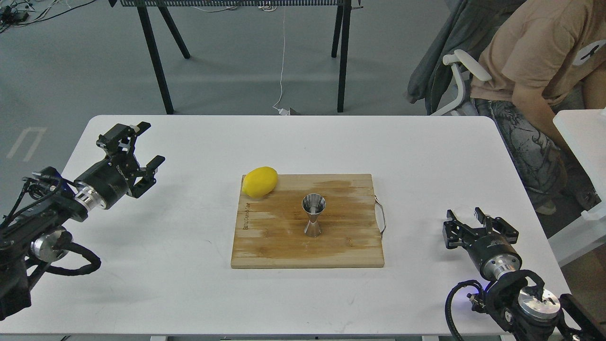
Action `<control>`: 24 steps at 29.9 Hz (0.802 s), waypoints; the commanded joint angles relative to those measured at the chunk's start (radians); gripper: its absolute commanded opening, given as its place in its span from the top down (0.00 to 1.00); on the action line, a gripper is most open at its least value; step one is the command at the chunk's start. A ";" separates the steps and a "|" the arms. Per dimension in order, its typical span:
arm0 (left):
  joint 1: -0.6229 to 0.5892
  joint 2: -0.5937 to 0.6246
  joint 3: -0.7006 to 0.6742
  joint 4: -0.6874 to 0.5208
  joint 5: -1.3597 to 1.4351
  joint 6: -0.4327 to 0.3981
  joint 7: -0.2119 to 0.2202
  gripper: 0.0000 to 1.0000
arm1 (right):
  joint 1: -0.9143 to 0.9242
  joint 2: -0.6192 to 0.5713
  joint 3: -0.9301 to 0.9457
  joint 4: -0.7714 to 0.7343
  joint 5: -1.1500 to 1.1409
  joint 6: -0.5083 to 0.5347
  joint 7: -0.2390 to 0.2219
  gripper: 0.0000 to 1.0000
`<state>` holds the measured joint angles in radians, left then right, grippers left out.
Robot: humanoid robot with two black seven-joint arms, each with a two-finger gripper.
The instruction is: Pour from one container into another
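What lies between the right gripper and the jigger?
In the head view, from the jigger: cutting board, its wire handle, then bare white table to the right gripper.

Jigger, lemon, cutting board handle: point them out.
jigger (313, 215), head view, narrow waist.
lemon (259, 181), head view, middle of the peel.
cutting board handle (381, 216), head view, wire loop at the right edge.

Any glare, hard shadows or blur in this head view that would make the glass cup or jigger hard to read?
Head view: sharp overall, soft even light, faint shadows. The jigger shows bright reflections in its bowl but reads clearly. The glass cup is nearly invisible against the white table, between the right gripper's fingers.
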<state>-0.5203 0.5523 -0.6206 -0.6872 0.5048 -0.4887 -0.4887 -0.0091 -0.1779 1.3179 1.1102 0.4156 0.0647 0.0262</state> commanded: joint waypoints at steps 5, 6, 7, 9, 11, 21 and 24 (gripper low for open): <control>0.002 0.000 0.001 0.000 0.001 0.000 0.000 0.05 | -0.012 0.000 0.000 0.019 0.002 0.006 0.000 0.05; 0.002 0.000 0.001 0.000 0.001 0.000 0.000 0.05 | -0.015 0.000 0.000 0.028 0.002 0.007 0.000 0.04; 0.002 0.000 0.001 0.000 0.001 0.000 0.000 0.05 | -0.020 0.000 0.001 0.043 0.002 0.007 0.000 0.04; 0.002 0.000 0.001 0.000 0.001 0.000 0.000 0.05 | -0.035 -0.006 0.007 0.082 0.002 0.007 0.000 0.03; 0.002 -0.002 0.001 0.000 0.001 0.000 0.000 0.05 | -0.051 -0.011 0.014 0.117 0.000 0.009 0.000 0.03; 0.002 0.000 -0.002 0.000 0.000 0.000 0.000 0.05 | -0.157 -0.153 0.014 0.278 -0.053 0.278 0.000 0.01; 0.002 0.003 -0.005 0.000 -0.002 0.000 0.000 0.05 | -0.144 -0.195 0.021 0.274 -0.107 0.424 -0.002 0.01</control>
<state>-0.5184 0.5511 -0.6235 -0.6871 0.5045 -0.4887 -0.4887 -0.1620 -0.3328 1.3325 1.3828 0.3547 0.3573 0.0253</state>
